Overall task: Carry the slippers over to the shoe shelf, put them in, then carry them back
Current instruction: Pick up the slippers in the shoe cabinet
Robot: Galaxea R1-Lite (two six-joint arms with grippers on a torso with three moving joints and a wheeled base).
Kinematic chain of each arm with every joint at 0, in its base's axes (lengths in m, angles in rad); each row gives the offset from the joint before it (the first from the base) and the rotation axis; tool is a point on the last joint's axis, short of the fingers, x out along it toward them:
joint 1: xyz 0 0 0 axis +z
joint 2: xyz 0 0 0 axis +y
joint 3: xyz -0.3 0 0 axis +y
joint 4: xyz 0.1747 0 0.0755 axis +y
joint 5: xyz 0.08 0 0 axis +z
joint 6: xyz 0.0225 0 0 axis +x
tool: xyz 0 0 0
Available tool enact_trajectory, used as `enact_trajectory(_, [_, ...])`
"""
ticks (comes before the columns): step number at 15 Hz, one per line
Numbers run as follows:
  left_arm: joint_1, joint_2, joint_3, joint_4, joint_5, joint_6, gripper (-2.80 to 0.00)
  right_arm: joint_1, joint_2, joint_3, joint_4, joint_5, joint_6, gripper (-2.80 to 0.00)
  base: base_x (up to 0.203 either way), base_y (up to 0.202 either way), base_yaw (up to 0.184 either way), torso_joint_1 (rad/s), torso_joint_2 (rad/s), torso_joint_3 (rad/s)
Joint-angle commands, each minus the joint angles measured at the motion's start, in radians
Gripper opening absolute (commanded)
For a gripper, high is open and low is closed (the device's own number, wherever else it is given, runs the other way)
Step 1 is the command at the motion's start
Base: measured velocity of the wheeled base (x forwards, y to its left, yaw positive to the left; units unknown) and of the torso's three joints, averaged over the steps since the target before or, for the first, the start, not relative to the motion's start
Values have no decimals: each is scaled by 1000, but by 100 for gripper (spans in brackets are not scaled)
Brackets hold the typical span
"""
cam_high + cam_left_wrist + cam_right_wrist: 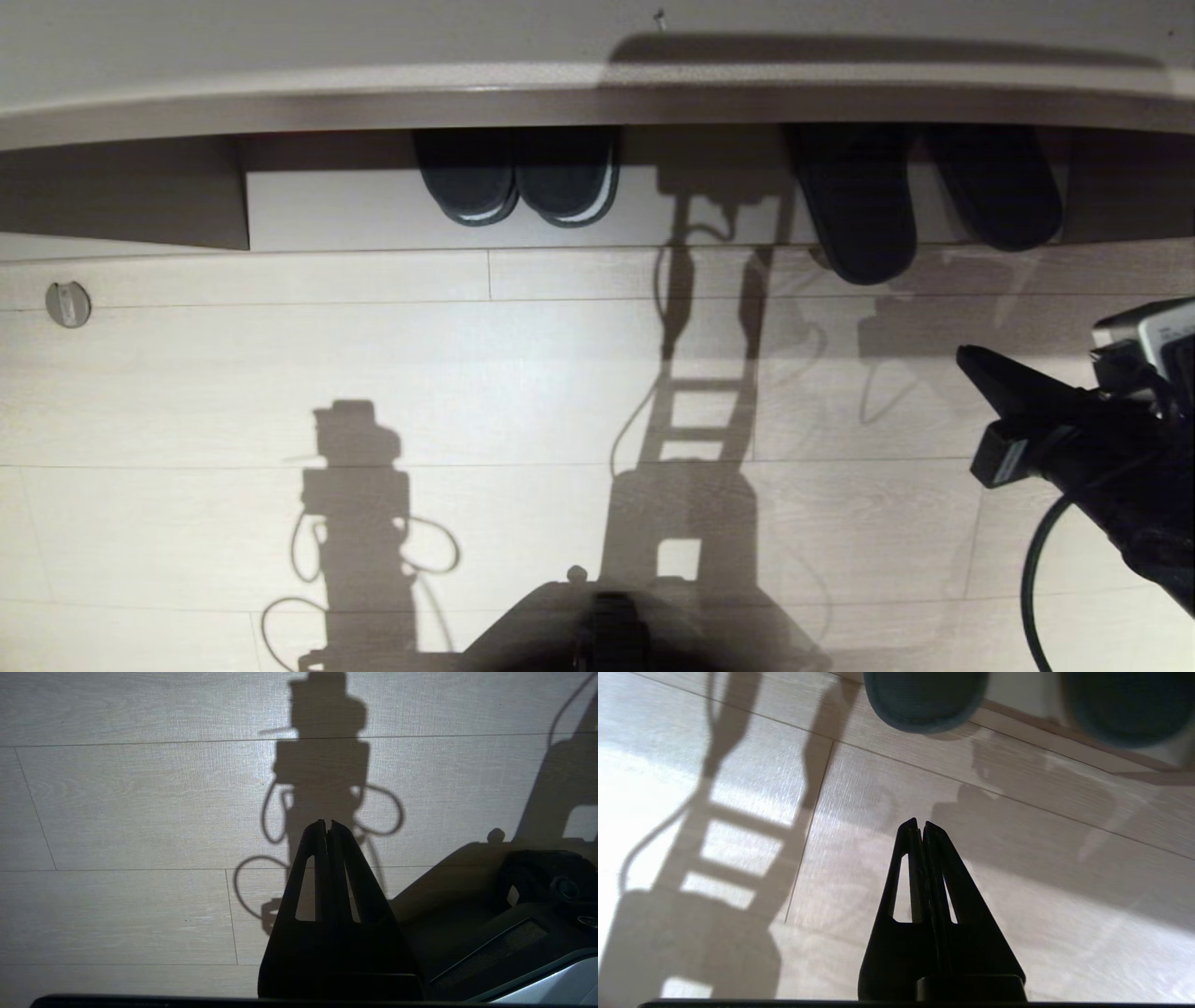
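Pair of flat, backless slate blue-grey fabric slippers (924,201): lay toes-in inside the low pale wood-grain shoe shelf (373,219), one heel overhanging. Judged light, soft, floppy; best pinched at the heel rim. Right tool (921,823) hovered near the shelf, closed, empty.

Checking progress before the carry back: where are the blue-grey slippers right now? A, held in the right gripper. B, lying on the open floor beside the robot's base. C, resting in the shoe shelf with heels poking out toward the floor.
C: the slippers sit in the shoe shelf, one heel overhanging the floor, while the right gripper hangs shut and empty.
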Motion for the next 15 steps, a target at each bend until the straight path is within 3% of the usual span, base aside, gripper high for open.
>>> enact_trajectory(1, [1,1,0,0,1,1,-280,6,-130,33,18,-1,-2,-280,0,0,0,0,0,0])
enact_trajectory(3, [0,1,0,0,1,-1,-280,7,-253,41,110,0,-2,-280,0,0,0,0,0,0])
enact_trajectory(9, [0,1,0,0,1,-1,-280,-21,-686,-15,553,2,7,-280,0,0,0,0,0,0])
enact_trajectory(11, [0,1,0,0,1,-1,-280,-68,-817,-56,681,10,25,-280,0,0,0,0,0,0])
enact_trajectory(15, [0,1,0,0,1,-1,-280,-226,-967,-99,799,67,59,-280,0,0,0,0,0,0])
